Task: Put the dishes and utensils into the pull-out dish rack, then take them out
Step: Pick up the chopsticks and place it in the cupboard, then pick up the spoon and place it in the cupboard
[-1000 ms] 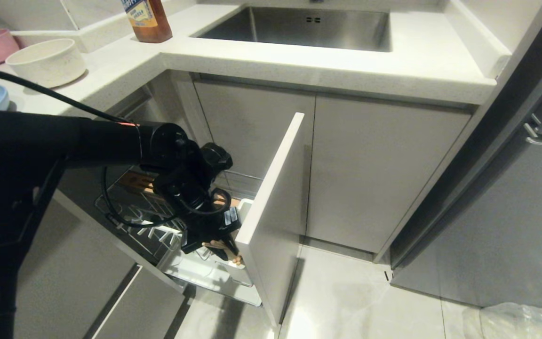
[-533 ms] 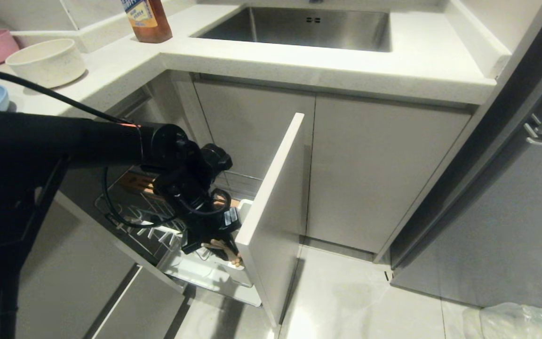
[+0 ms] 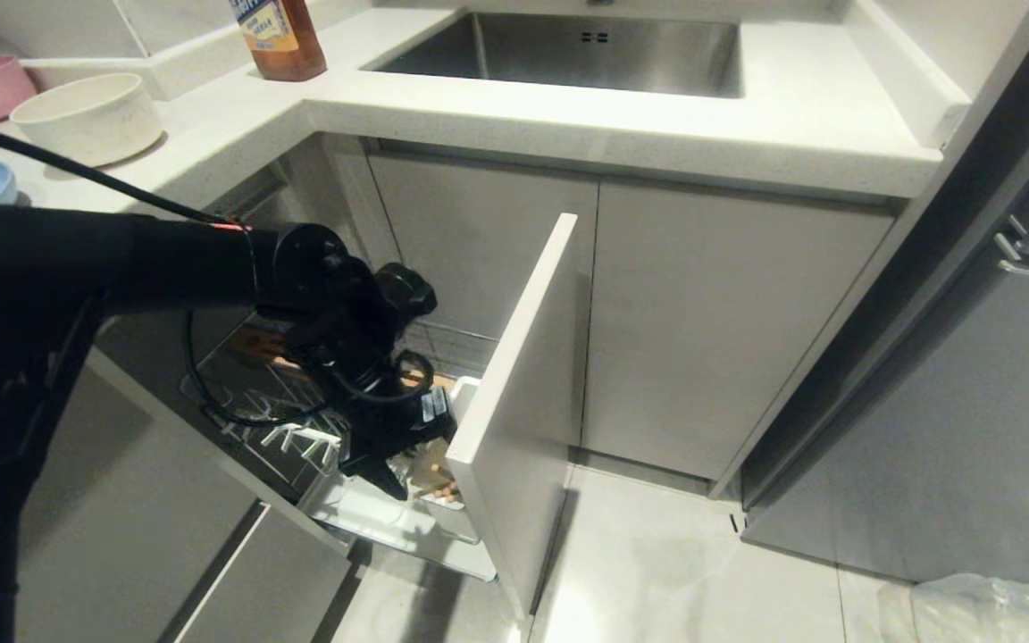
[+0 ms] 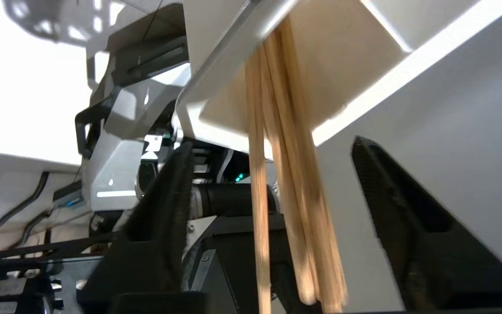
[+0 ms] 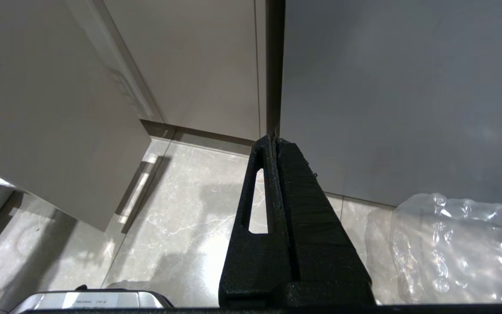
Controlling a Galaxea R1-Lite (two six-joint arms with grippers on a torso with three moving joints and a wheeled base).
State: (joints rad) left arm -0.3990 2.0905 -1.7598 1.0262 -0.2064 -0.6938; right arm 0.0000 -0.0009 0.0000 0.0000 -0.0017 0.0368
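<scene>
The left gripper (image 3: 403,473) hangs low in the pulled-out dish rack (image 3: 282,429), just behind its pale drawer front (image 3: 514,402), with its jaws spread wide on either side of the chopsticks (image 4: 286,183) and not touching them. The chopsticks stand in the white utensil cup (image 4: 329,56), leaning together. The right gripper (image 5: 277,174) is parked over the floor (image 5: 181,226), jaws pressed together, while the cream bowl (image 3: 90,116) sits on the bench (image 3: 568,116).

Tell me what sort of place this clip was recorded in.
Most likely a home kitchen: a steel sink set in a white countertop, bowls standing on that counter, and a pull-out dish rack open from the pale grey base cabinets below.
</scene>
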